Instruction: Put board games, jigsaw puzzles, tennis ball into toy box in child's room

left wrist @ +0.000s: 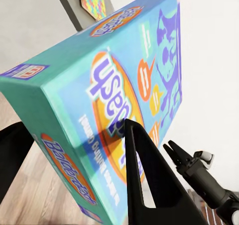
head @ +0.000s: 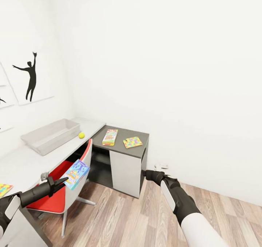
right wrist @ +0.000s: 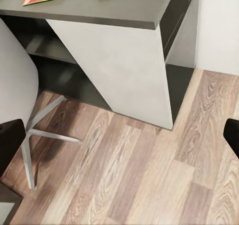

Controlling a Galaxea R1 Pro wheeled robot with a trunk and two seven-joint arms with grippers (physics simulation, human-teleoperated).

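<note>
Now the left claw (head: 62, 181) is clamping a thin blue cartoon-covered board game box (head: 75, 174) over the red-seated chair (head: 54, 194); the right claw (head: 145, 173), fingers spread apart, is hanging above the wood-plank floor (head: 120, 218) beside the dark grey-topped cabinet (head: 125, 156); the shallow light-grey toy bin (head: 51, 135) is sitting on the pale counter (head: 22, 167), the yellow-green tennis ball (head: 81, 135) just beside it.

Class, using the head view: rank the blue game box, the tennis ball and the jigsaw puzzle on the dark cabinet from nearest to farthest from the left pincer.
1. Blue game box: gripped in the left pincer, above the red chair.
2. Tennis ball: on the pale table, beside the toy box.
3. Jigsaw puzzle: on the dark cabinet, further right.
</note>
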